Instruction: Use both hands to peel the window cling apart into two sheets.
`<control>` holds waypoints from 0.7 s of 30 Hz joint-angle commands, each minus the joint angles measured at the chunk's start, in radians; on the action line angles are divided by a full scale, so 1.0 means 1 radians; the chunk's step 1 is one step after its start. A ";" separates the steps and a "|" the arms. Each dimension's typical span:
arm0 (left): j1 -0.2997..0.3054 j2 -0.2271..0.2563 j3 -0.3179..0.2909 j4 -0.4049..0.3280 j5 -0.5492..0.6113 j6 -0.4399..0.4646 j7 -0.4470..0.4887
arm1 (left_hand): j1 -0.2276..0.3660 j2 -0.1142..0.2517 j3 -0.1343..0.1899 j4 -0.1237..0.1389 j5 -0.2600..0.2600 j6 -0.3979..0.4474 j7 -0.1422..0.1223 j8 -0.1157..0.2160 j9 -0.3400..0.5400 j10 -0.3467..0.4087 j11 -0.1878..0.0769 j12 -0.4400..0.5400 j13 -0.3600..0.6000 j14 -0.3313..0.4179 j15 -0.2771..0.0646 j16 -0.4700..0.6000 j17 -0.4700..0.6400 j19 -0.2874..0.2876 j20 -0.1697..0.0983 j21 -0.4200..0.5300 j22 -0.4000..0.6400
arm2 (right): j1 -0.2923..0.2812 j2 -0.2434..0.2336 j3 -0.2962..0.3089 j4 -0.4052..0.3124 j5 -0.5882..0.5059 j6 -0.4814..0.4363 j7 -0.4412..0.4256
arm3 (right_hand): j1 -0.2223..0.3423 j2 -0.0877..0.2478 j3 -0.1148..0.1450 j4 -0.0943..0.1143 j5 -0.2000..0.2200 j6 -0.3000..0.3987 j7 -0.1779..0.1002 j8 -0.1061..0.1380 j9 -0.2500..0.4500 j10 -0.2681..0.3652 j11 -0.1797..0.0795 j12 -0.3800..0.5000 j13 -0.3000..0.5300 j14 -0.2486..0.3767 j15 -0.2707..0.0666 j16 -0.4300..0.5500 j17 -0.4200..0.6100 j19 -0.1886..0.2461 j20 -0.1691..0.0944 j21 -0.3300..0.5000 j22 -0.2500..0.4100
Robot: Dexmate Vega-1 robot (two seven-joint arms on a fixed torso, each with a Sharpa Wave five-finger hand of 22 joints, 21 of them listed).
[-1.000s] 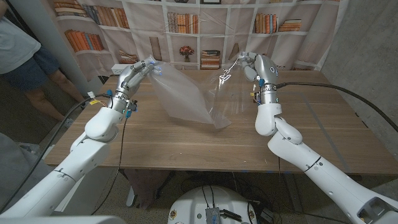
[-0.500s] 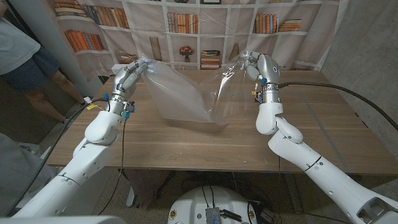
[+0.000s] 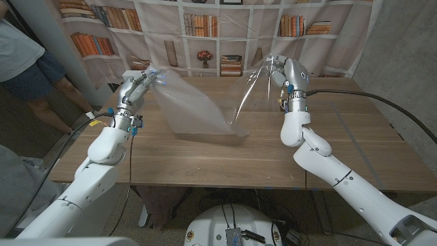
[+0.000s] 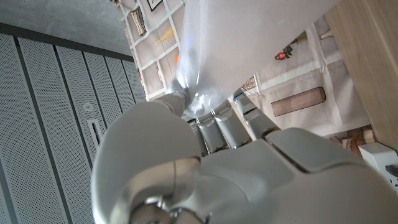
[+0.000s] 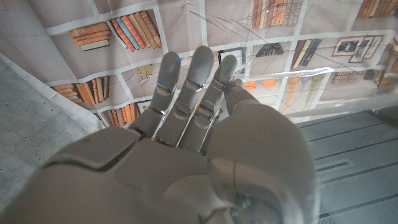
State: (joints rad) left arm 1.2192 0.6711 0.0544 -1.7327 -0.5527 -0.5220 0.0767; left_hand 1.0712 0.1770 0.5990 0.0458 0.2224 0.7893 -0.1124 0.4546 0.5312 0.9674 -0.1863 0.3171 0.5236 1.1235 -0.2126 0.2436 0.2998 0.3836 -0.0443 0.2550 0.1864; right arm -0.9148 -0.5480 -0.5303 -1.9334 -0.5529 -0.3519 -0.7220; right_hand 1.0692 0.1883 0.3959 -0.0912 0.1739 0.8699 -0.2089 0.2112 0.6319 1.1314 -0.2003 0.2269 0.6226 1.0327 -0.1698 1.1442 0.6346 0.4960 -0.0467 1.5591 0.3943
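Observation:
The window cling hangs above the table as two sheets spread in a V and still joined at their lower edge near the table top. My left hand (image 3: 140, 83) pinches the top corner of the frosted sheet (image 3: 188, 106), raised at the far left. In the left wrist view the frosted sheet (image 4: 249, 37) runs out from between my left hand's fingers (image 4: 217, 127). My right hand (image 3: 278, 68) pinches the top of the clear sheet (image 3: 247, 96), raised at the far right. The clear sheet (image 5: 273, 37) shows as creased glints beyond my right hand (image 5: 193, 124).
The wooden table (image 3: 341, 137) stretches under both arms. A bookshelf-print backdrop (image 3: 225, 27) hangs behind it. A person (image 3: 27, 61) stands at the far left, beyond the table's corner. Black cables (image 3: 369, 96) run along both arms.
Both hands have drawn further apart, the left one leftward and the right one slightly rightward. The gap between the two sheets has widened and the joined part has shrunk toward the table.

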 commanded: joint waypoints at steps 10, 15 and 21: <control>0.062 -0.013 -0.045 -0.034 0.078 -0.013 0.067 | 0.010 0.000 0.007 0.000 0.000 0.014 0.001 0.004 0.000 0.009 -0.016 -0.003 0.002 0.010 -0.024 -0.007 0.002 -0.007 -0.079 -0.004 0.003 | 0.012 -0.007 0.024 0.008 0.031 -0.013 -0.002 | -0.010 -0.001 0.004 -0.004 0.005 0.005 -0.001 0.002 0.004 0.006 0.001 0.004 0.002 0.011 -0.059 0.009 0.003 0.014 -0.160 0.008 0.002; 0.060 -0.020 -0.047 -0.035 0.064 -0.010 0.062 | 0.011 0.000 0.007 -0.002 -0.001 0.017 0.003 0.003 -0.003 0.014 -0.015 -0.003 0.000 0.012 -0.024 -0.006 0.003 -0.006 -0.078 -0.004 0.003 | -0.003 -0.014 0.052 -0.003 0.052 -0.020 -0.012 | -0.010 0.000 0.004 -0.003 0.005 0.004 0.000 0.002 0.005 0.006 0.001 0.004 0.001 0.011 -0.059 0.009 0.002 0.014 -0.160 0.008 0.002; 0.055 -0.023 -0.045 -0.035 0.059 -0.004 0.057 | 0.012 -0.001 0.008 -0.004 -0.003 0.016 0.004 0.002 -0.004 0.017 -0.015 -0.004 -0.001 0.012 -0.024 -0.007 0.003 -0.006 -0.078 -0.004 0.003 | -0.012 -0.019 0.072 -0.011 0.066 -0.035 -0.019 | -0.010 0.000 0.004 -0.005 0.005 0.004 0.000 0.003 0.006 0.006 0.001 0.003 0.000 0.014 -0.059 0.012 0.003 0.015 -0.161 0.007 0.002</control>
State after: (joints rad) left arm 1.2698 0.6531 0.0153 -1.7565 -0.4975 -0.5409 0.1291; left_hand 1.0843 0.1715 0.5989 0.0457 0.2204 0.7947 -0.1064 0.4492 0.5237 0.9675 -0.1863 0.3171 0.5238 1.1235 -0.2125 0.2398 0.2997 0.3836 -0.0443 0.2512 0.1864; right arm -0.9119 -0.5576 -0.4922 -1.9308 -0.5132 -0.3682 -0.7306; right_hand 1.0692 0.1883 0.3959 -0.0912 0.1735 0.8696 -0.2087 0.2109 0.6327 1.1313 -0.2001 0.2269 0.6219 1.0346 -0.1681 1.1503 0.6348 0.5051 -0.0485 1.5590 0.3943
